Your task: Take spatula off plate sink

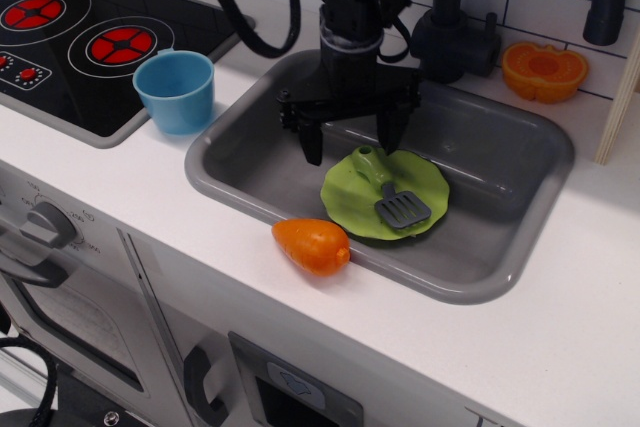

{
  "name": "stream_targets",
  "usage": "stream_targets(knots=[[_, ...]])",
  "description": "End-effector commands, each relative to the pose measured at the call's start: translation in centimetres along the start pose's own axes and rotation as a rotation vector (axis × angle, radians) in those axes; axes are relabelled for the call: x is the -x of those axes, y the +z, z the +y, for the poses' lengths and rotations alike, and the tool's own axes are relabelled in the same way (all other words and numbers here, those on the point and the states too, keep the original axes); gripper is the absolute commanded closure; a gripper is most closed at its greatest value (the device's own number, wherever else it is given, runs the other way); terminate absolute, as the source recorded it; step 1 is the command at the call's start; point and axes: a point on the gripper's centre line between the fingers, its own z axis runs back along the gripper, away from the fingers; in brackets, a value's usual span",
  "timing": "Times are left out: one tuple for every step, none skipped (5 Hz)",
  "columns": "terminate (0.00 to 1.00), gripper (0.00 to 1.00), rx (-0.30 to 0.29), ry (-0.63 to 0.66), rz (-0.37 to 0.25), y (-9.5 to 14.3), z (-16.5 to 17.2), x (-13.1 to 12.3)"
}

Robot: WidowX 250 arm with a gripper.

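Observation:
The spatula (388, 187) lies on the lime-green plate (354, 203), its light-green handle pointing to the back left and its dark grey slotted blade toward the front right. The plate rests on the floor of the grey sink (500, 162). My black gripper (350, 141) hangs open and empty inside the sink, just above and behind the handle's end. Its left finger is over the bare sink floor and its right finger is over the plate's back rim. It touches nothing.
An orange toy vegetable (313, 245) lies on the sink's front rim. A blue cup (176, 90) stands left of the sink beside the black stovetop (70, 37). A black faucet (470, 17) and an orange pumpkin half (543, 71) stand behind the sink.

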Motion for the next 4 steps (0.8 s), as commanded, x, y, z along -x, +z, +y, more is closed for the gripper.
stream_targets(knots=[[0.00,0.00,0.029,0.065,-0.023,-0.7,-1.4,0.1],[0.00,0.00,0.023,0.083,-0.034,-1.3,-1.5,0.2],[0.00,0.00,0.022,0.087,-0.041,-1.7,-1.6,0.3],[0.00,0.00,0.010,0.092,-0.049,-2.2,-1.7,0.4]])
